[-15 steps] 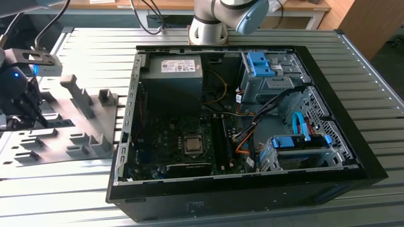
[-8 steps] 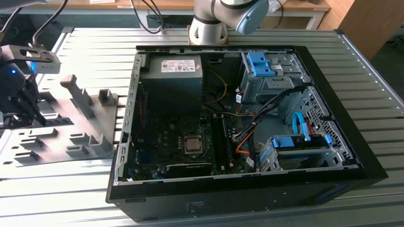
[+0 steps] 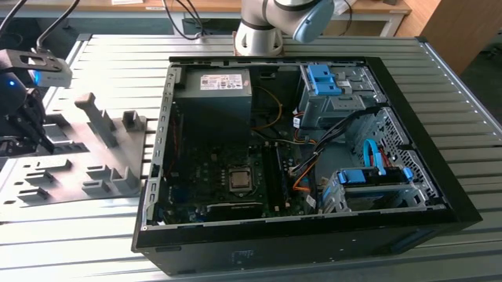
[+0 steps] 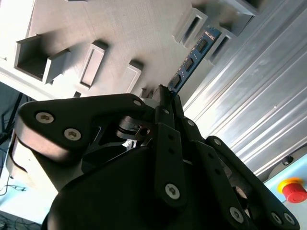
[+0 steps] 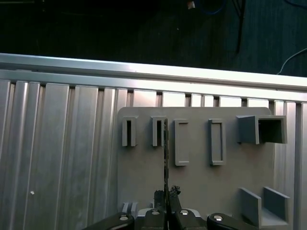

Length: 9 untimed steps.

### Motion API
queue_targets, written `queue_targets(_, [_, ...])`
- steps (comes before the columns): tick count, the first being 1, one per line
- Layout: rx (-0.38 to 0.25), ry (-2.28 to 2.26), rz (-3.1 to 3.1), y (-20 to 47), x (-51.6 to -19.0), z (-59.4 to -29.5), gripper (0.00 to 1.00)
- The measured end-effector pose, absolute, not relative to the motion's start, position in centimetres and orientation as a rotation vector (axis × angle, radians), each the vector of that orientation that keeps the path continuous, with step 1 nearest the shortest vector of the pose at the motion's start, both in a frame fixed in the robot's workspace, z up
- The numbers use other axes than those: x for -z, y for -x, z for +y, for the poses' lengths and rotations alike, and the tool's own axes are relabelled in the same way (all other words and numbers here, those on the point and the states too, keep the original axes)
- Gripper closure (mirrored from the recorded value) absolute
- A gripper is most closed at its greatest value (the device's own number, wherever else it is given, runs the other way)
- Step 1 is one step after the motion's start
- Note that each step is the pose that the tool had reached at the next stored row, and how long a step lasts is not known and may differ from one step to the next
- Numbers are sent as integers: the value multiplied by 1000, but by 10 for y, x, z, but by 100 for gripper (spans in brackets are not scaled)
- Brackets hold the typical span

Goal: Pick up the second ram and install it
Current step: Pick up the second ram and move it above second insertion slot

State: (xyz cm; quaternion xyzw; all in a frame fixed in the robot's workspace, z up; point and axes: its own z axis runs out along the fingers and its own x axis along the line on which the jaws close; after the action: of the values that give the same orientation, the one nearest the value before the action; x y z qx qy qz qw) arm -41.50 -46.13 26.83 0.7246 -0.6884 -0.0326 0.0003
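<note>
The gripper is clenched on the second ram, a thin dark blue strip with black chips. In the second wrist view, one end of the strip is pinched between the black fingers. The rest is seen reaching out past them toward the raised slots of a grey holder tray. In the first wrist view, the strip is seen edge-on as a thin dark line. It runs out from the fingertips across the tray's flat face and ends just beside one of the narrow rectangular slots. Whether the strip touches the tray cannot be told.

In the exterior view, the gripper is found at the left edge, over the grey tray, which is laid flat on a ribbed metal table. Just beside the tray, on the exterior view's right, an open black computer case is laid on its side. Inside it, a motherboard with a square processor socket is seen, along with a grey power supply, blue drive brackets and orange and blue cables. The held strip is well apart from the motherboard. The arm's base is mounted on the table behind the case.
</note>
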Motion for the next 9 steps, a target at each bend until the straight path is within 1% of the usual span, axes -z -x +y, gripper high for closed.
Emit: queue_targets(9, [102,-2276,-2162,415,-279,-461,86])
